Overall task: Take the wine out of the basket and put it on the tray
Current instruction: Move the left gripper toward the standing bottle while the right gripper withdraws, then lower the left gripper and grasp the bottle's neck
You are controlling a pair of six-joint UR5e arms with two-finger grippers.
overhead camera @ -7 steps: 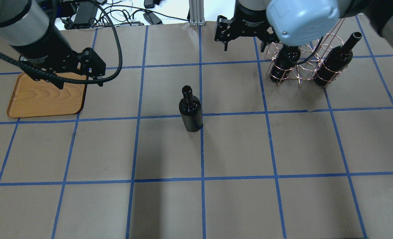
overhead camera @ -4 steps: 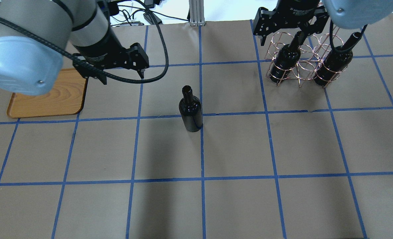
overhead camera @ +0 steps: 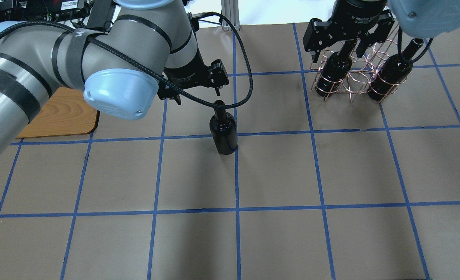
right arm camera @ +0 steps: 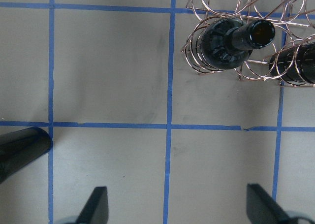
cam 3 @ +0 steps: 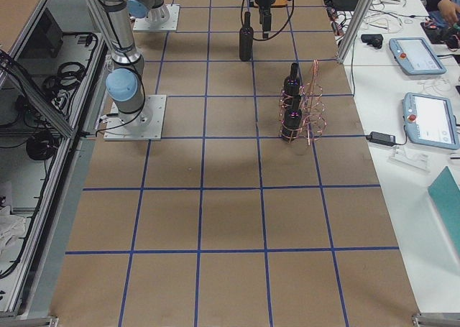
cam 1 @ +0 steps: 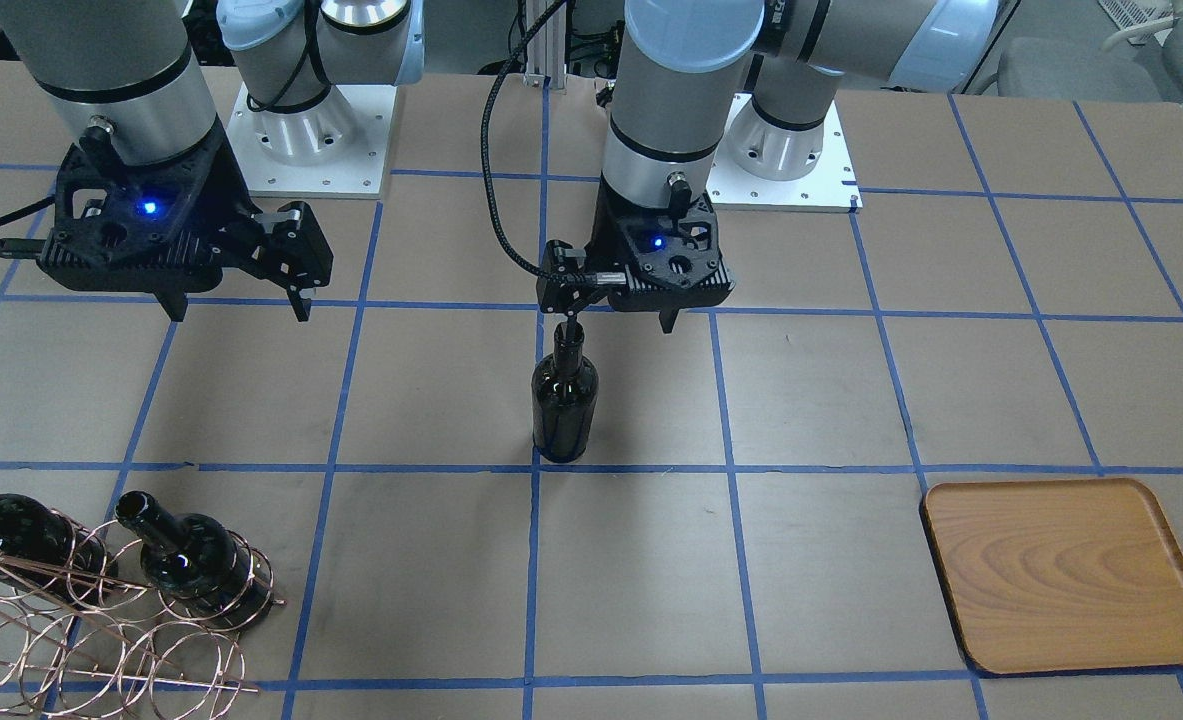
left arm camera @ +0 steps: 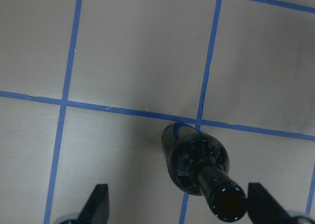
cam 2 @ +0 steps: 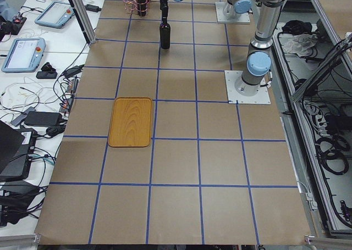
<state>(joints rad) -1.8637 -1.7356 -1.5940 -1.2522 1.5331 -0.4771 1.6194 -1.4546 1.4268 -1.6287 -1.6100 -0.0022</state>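
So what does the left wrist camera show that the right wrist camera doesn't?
Only the left wrist view looks down on the standing wine bottle, its mouth between the fingertips of the open left gripper, nearer one of them. Only the right wrist view shows the copper wire basket holding two bottles, beyond the open right gripper. Both show the brown table with blue tape lines; a dark shape at the right view's edge is probably that same standing bottle.

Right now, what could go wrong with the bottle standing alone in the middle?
The bottle stands free, and the open left hand isn't centred on it: its neck sits close to one finger. A bump could tip it over. The glass is glossy too, so it might slip on the long carry to the tray.
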